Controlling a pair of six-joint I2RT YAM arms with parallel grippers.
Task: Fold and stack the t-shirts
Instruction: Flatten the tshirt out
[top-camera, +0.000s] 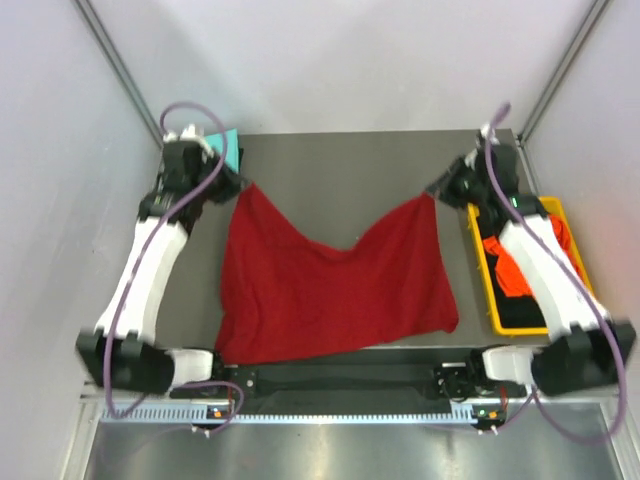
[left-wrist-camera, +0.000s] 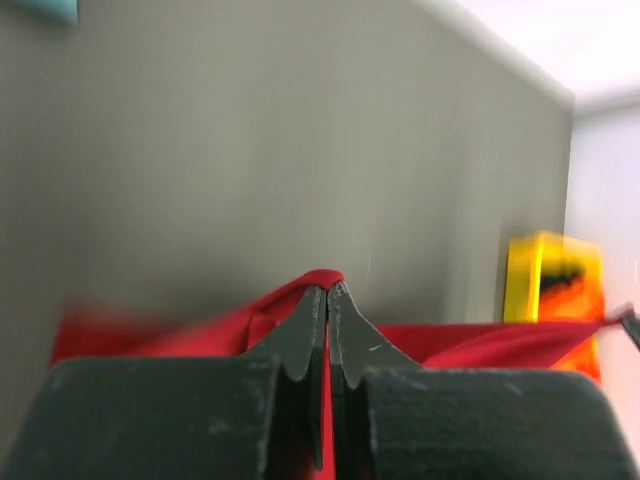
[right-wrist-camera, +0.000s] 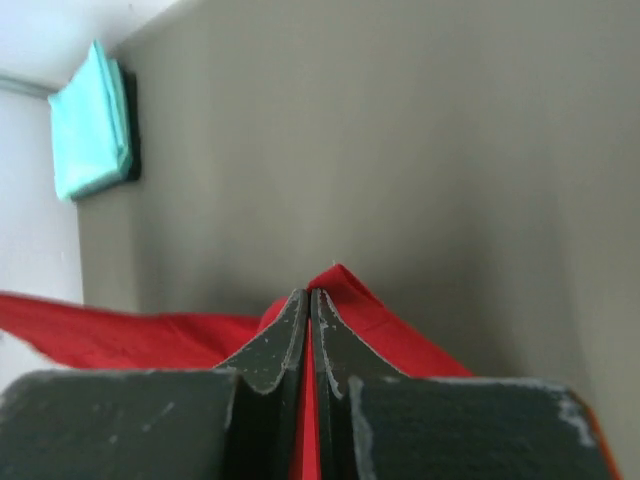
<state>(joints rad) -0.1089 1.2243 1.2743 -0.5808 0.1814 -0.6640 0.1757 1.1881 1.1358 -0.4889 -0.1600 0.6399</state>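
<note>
Corners of dark red t-shirt (top-camera: 335, 285) pinched tight, one per tool: left tool (top-camera: 246, 186), right tool (top-camera: 432, 196) (both at far side); rest lies spread on surface (top-camera: 340, 165), middle sagging.

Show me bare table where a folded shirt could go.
Free: the far table strip between the teal shirt and right gripper, beyond the red shirt. Crowded: centre under the red shirt; right side, filled by the yellow bin.

A: What sort of place is this?
B: A robot lab cell: white panels (top-camera: 350, 60) on metal posts (top-camera: 116, 65) box in a grey desk (top-camera: 340, 165), with two arms (top-camera: 150, 265) bolted along the frame's bottom.
</note>
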